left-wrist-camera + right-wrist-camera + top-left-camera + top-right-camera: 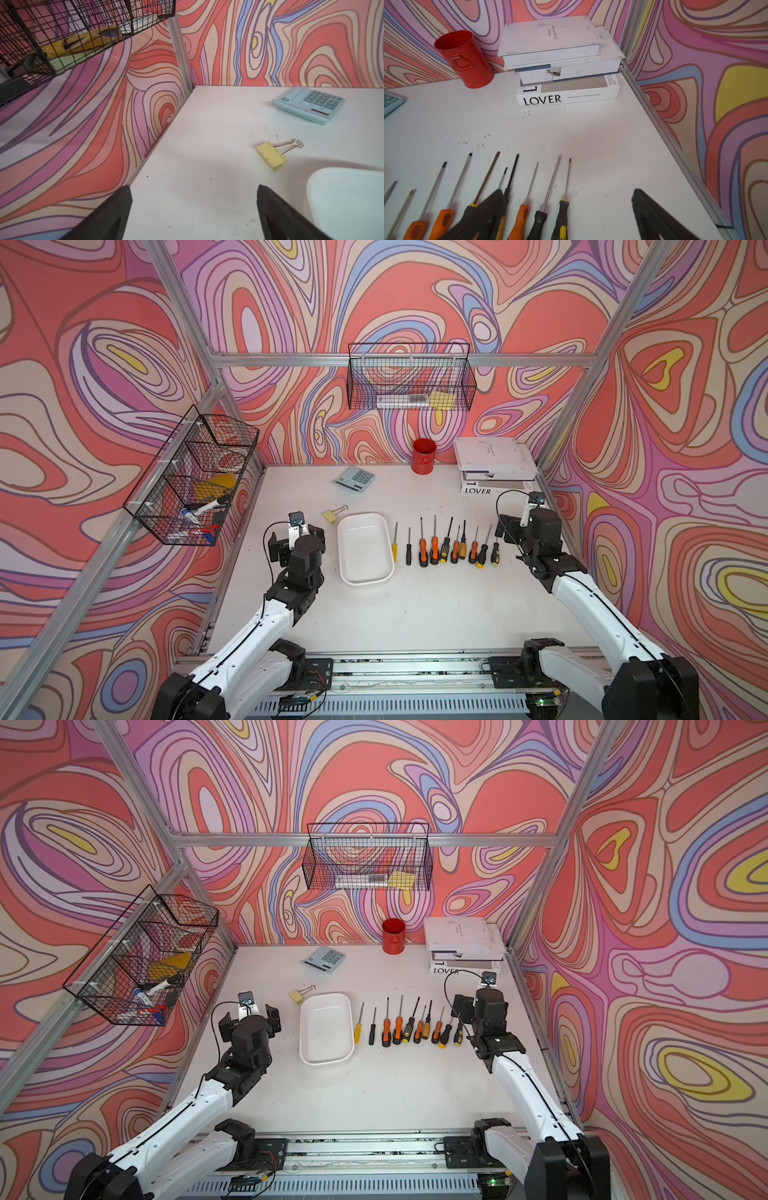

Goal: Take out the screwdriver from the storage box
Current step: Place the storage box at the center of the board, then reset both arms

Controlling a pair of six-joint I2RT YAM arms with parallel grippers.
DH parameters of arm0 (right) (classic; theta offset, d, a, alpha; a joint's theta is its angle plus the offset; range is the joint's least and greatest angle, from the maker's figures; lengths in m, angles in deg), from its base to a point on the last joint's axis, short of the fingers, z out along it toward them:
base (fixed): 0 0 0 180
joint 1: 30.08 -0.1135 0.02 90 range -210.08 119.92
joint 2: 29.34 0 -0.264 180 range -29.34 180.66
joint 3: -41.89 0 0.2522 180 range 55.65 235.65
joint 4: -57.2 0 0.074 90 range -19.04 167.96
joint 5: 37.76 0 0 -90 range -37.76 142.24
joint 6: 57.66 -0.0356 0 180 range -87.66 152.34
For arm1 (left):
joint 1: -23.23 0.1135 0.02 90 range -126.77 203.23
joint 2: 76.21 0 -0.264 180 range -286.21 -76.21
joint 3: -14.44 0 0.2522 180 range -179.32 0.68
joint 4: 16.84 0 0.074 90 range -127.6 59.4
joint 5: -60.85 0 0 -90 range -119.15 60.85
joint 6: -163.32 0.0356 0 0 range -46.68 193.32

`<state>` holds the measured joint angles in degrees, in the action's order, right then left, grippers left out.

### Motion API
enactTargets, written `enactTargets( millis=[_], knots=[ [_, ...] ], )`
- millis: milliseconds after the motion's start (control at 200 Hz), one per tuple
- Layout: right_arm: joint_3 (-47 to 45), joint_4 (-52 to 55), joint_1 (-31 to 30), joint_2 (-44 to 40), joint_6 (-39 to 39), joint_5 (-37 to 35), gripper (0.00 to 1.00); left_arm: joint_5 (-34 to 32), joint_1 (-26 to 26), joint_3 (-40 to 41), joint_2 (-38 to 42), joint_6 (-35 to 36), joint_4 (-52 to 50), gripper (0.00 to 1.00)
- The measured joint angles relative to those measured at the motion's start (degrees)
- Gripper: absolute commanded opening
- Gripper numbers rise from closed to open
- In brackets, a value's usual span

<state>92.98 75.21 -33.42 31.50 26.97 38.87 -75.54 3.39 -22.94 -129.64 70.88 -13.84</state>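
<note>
Storage box (365,549) beside left tool (193,187) — screwdrivers (445,547) near right tool (568,190).

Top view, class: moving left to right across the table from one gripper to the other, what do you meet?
left gripper → storage box → yellow-handled screwdriver → small black screwdriver → remaining screwdrivers → right gripper
</note>
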Motion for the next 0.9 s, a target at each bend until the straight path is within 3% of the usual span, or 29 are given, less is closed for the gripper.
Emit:
enactTargets(
  millis=[160, 346, 461, 711, 901],
  knots=[
    [-4.28, -9.20, 0.00, 2.69, 2.54, -4.31, 0.98, -1.81, 0.00, 4.26, -7.65, 4.00, 15.30, 0.99],
    [-11.54, -26.27, 0.00, 7.13, 2.54, -9.35, 0.98, -1.97, 0.00, 8.94, -26.60, 9.20, 38.51, 0.99],
    [-14.78, -36.11, 0.00, 11.85, 2.58, -11.91, 0.98, -0.83, 0.00, 9.46, -35.21, 12.48, 46.53, 0.99],
    [-14.91, -48.06, 0.00, 24.00, 2.73, -13.20, 0.98, 3.32, 0.46, 8.11, -38.60, 14.49, 55.19, 0.99],
    [-12.66, -48.83, 0.04, 25.53, 0.98, -12.52, 0.98, 9.11, 3.91, 8.31, -36.63, 12.79, 54.12, 0.99]
  ],
)
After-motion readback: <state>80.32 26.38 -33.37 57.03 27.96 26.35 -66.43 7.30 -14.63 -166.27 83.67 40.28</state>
